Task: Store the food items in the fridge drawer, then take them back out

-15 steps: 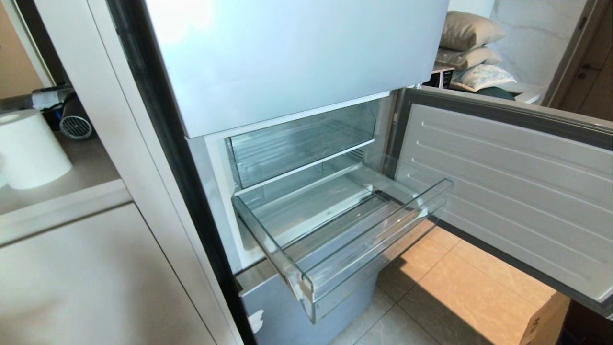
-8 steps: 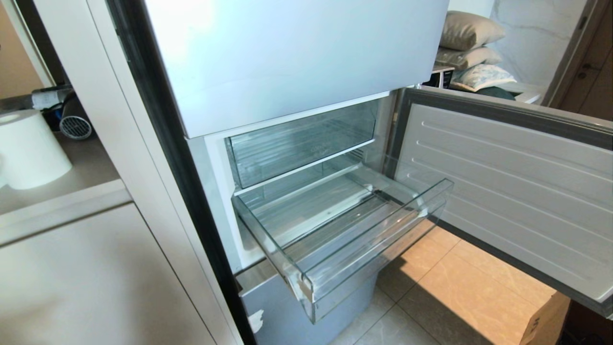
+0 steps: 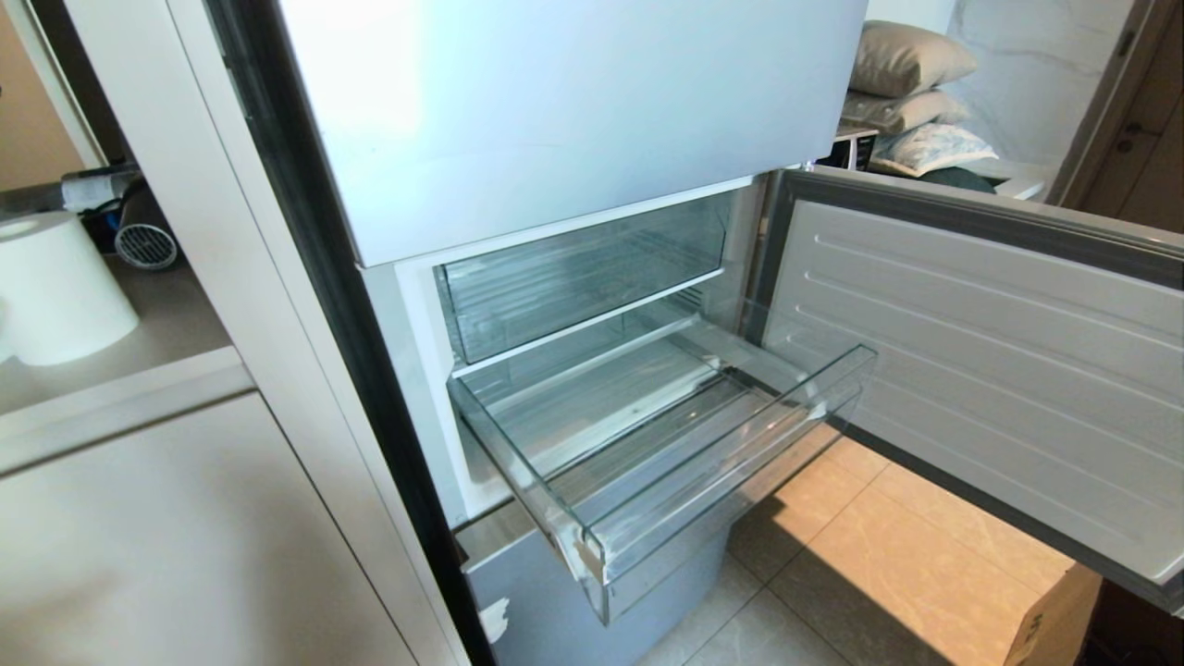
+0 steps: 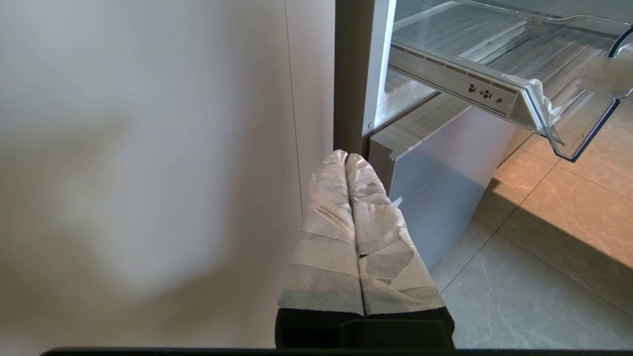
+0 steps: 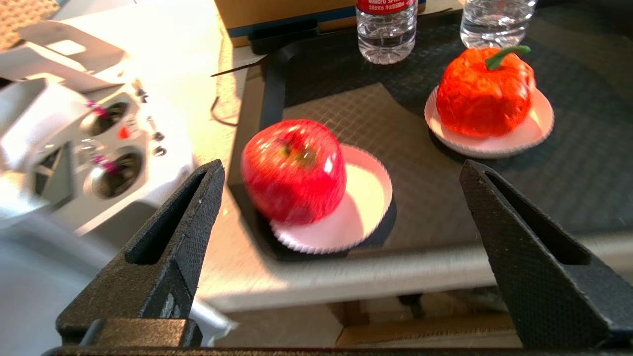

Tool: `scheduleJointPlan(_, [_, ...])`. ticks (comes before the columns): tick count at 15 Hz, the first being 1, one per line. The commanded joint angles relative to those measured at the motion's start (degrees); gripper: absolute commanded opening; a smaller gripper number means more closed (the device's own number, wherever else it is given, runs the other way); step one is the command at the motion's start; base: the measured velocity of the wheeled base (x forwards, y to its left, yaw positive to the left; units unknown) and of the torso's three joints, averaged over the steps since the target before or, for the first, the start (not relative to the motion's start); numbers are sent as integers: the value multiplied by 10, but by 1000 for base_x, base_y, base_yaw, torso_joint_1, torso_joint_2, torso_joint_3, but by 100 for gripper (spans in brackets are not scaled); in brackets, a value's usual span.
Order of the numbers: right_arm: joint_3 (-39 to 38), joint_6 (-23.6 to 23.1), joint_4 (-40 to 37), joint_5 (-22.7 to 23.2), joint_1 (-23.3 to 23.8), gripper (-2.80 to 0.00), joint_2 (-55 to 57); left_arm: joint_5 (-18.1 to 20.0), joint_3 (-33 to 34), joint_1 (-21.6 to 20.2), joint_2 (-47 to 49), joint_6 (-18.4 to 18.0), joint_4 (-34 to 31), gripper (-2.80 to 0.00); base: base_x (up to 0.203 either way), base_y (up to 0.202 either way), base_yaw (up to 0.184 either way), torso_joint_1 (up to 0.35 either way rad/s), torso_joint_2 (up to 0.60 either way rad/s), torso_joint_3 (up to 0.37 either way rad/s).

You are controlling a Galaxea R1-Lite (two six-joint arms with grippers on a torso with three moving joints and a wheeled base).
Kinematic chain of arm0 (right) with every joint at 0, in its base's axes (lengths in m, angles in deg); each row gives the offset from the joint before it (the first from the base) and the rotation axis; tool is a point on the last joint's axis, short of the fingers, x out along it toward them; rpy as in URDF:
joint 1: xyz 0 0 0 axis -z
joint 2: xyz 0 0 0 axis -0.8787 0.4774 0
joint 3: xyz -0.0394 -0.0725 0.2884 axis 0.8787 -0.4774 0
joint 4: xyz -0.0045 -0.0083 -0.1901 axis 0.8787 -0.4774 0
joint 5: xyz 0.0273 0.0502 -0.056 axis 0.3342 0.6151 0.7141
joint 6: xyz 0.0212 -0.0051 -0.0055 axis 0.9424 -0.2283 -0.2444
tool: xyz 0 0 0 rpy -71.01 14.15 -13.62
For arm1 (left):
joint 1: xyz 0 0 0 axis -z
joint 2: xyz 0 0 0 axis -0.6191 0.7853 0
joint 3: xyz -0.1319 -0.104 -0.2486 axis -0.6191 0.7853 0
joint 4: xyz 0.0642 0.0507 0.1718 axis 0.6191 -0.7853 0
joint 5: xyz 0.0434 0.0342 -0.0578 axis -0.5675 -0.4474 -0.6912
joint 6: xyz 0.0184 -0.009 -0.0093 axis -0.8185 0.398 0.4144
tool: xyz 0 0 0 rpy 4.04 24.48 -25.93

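While the fridge drawer (image 3: 666,444) stands pulled out from the cabinet with nothing on its ribbed floor, neither arm appears in the head view. Above the drawer sits a smaller clear compartment (image 3: 583,277), and to the right the fridge door (image 3: 999,370) hangs swung open over the tiled floor (image 3: 888,555).

Left wrist view: the left gripper (image 4: 346,157) hangs low beside the fridge's left edge, its two tape-wrapped fingers (image 4: 326,237) pressed together with nothing between them; the near corner of the drawer shows above and to its right.

Right wrist view: the right gripper (image 5: 341,168) is spread wide and empty, its black fingers (image 5: 173,237) framing a dark mat (image 5: 376,109) on a table. On the mat, a red apple (image 5: 294,170) rests on a white paper plate (image 5: 361,207), lying between the fingers but beyond them, untouched. Farther off, an orange-red fruit (image 5: 484,91) with a green stem sits on a second white plate (image 5: 534,128). Two water bottles (image 5: 385,29) stand at the mat's far edge, and a white controller (image 5: 99,143) lies beside the mat.
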Motion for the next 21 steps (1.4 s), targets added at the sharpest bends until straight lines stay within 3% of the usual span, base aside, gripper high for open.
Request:
scheduleJointPlan(1, [35, -3, 7, 4, -1, 0, 62, 0, 0, 0, 1, 0, 0, -280, 0, 0, 0, 0, 0, 0])
scheduleJointPlan(4, [85, 0, 8, 34, -15, 0, 98, 0, 0, 0, 1, 0, 0, -280, 0, 0, 0, 0, 0, 0])
scheduleJointPlan(9, [155, -5, 5, 33, -61, 0, 154, 0, 0, 0, 1, 0, 0, -280, 0, 0, 0, 0, 0, 0])
scheduleJointPlan(13, [163, -12, 6, 8, -91, 0, 182, 0, 0, 0, 1, 0, 0, -280, 0, 0, 0, 0, 0, 0])
scheduleJointPlan(21, [170, -39, 8, -12, -89, 0, 200, 0, 0, 0, 1, 0, 0, -280, 0, 0, 0, 0, 0, 0])
